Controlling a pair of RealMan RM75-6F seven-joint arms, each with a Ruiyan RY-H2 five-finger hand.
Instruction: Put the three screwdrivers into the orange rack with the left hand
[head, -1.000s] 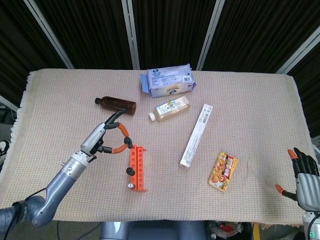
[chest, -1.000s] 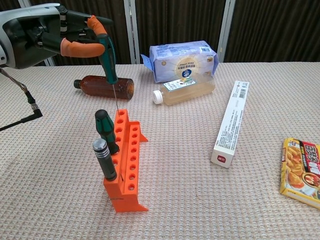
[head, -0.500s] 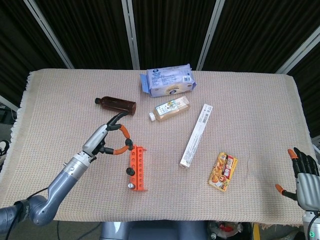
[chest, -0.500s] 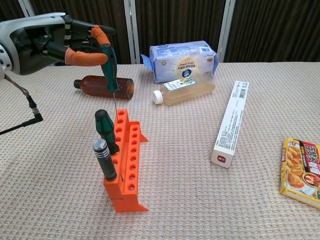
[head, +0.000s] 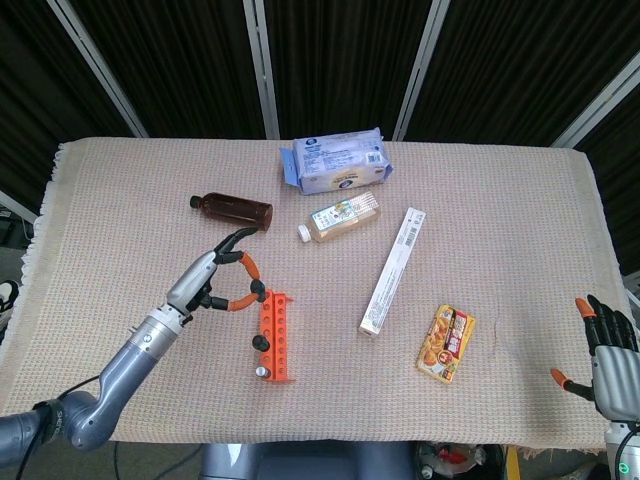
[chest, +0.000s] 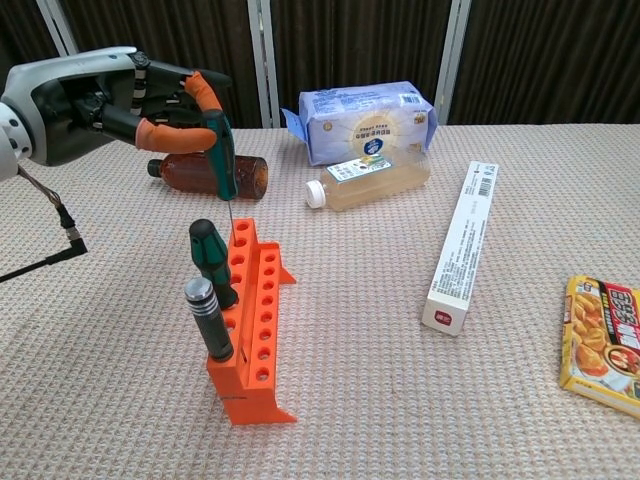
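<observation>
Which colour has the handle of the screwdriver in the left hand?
Green; the screwdriver handle shows best in the chest view.

- Three screwdrivers are counted: one black-handled, one dark green, one teal.
- One orange rack.
- Two bottles: brown, clear.
- One blue pack.
- One long white box.
- One yellow packet.

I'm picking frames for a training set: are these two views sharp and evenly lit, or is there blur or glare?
Head view: even, soft light, weak shadows, all sharp. Chest view: orange rack and screwdrivers crisp, left hand sharp with no motion blur; mild sheen on the blue packet, nothing washed out.
</observation>
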